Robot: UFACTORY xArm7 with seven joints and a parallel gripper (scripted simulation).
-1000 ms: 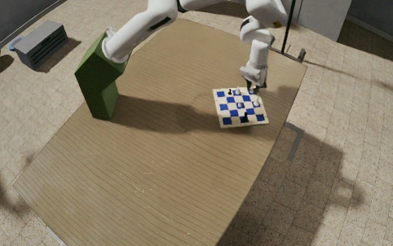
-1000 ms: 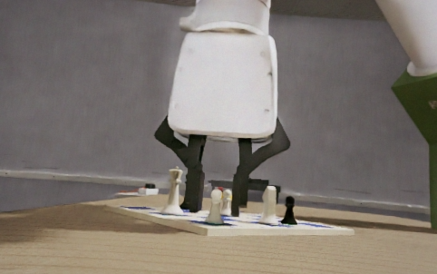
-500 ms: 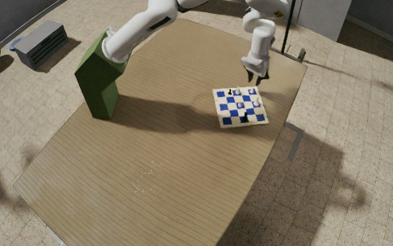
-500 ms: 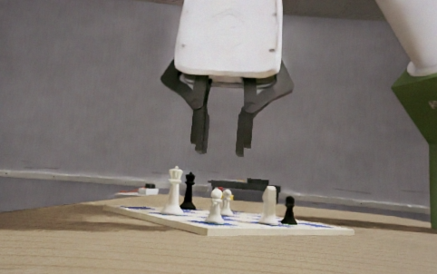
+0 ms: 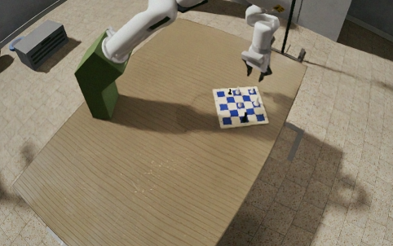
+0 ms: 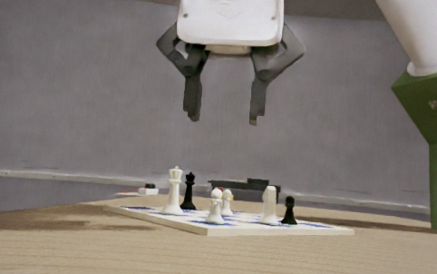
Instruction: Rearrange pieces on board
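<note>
Gripper (image 6: 223, 115), dark grey fingers under a white housing, hangs high at upper centre of the exterior view, fingers spread apart, holding nothing and touching nothing. Well below it, at lower centre, the blue-and-white chequered chessboard (image 6: 317, 230) lies flat on the wooden slatted bench (image 6: 91, 254). Upright on it: a tall white queen (image 6: 174, 191), a black queen-like piece (image 6: 189, 191) just beside it, two white pawns (image 6: 216, 206), a white blocky piece (image 6: 269, 205), a small black pawn (image 6: 288, 210). Edge lettering too small to read.
</note>
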